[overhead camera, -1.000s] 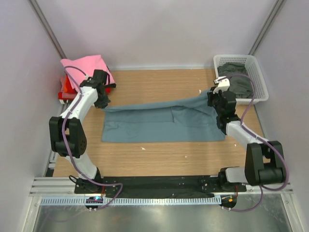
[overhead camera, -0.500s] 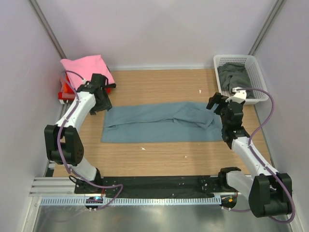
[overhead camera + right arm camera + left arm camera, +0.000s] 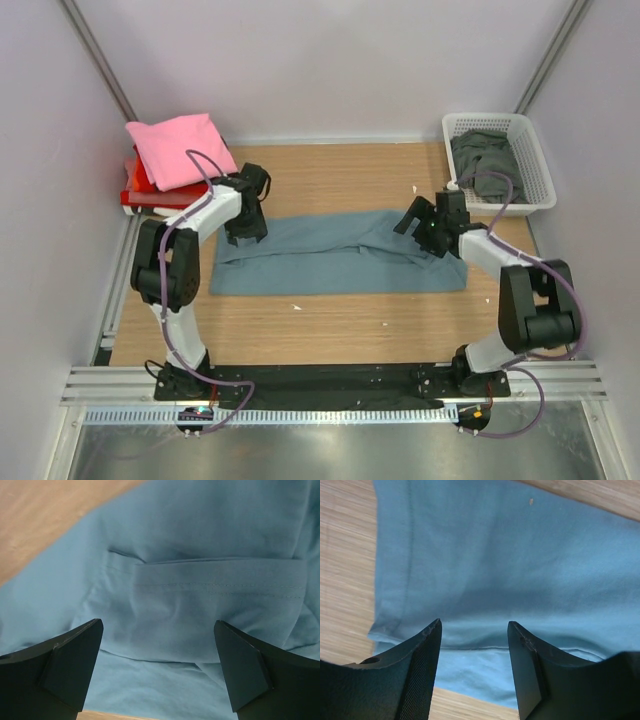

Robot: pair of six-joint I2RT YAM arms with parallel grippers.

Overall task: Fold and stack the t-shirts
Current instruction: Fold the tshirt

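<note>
A slate-blue t-shirt point(image 3: 335, 255) lies folded into a long band across the middle of the wooden table. My left gripper point(image 3: 246, 232) hovers over its left end, open, with only cloth point(image 3: 520, 570) and a folded hem under the fingers. My right gripper point(image 3: 418, 226) stands wide open above the rumpled right end, where a stitched sleeve hem point(image 3: 220, 587) shows. Neither holds anything. A folded pink t-shirt point(image 3: 178, 148) tops a red one point(image 3: 142, 180) at the back left. A dark grey-green t-shirt point(image 3: 487, 155) lies in the basket.
A white lattice basket point(image 3: 535, 165) stands at the back right by the wall. The pink and red pile sits against the left wall. Bare wood point(image 3: 330, 320) runs between the blue shirt and the arm bases. Small white crumbs point(image 3: 296, 307) lie near the shirt.
Both grippers let go of the blue shirt's far edge, which dropped flat into a fold. Both arms then swung inward over the shirt's ends with their jaws open.
</note>
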